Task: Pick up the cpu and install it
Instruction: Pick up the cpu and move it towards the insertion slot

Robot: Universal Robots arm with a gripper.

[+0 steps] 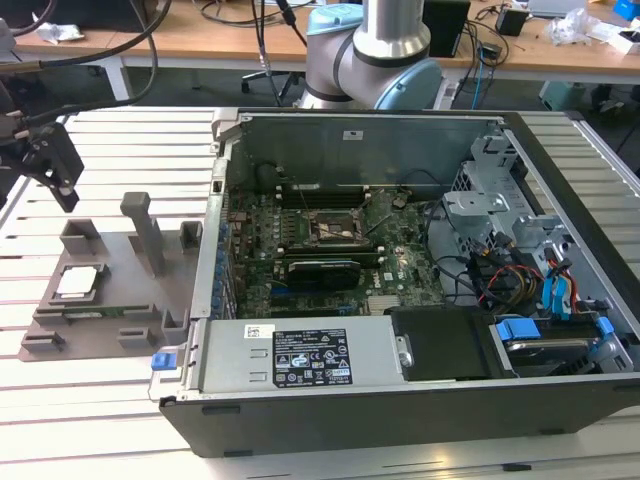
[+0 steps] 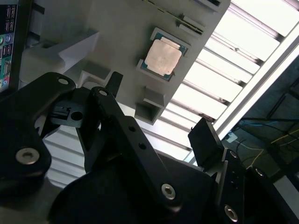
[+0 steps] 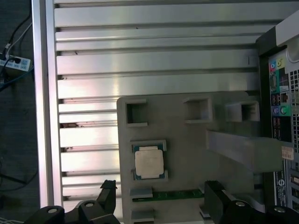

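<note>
Silver arm with pale blue joint caps; black hand, silver screws.

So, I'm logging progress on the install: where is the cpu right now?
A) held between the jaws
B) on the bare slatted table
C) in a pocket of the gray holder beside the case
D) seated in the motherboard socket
C: the cpu lies flat in a pocket of the gray holder outside the computer case, and the jaws stand open, holding nothing.

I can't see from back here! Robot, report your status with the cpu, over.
Gripper open, empty, above the gray tray. Cpu flat in its tray pocket, untouched. Nothing between them.
</note>
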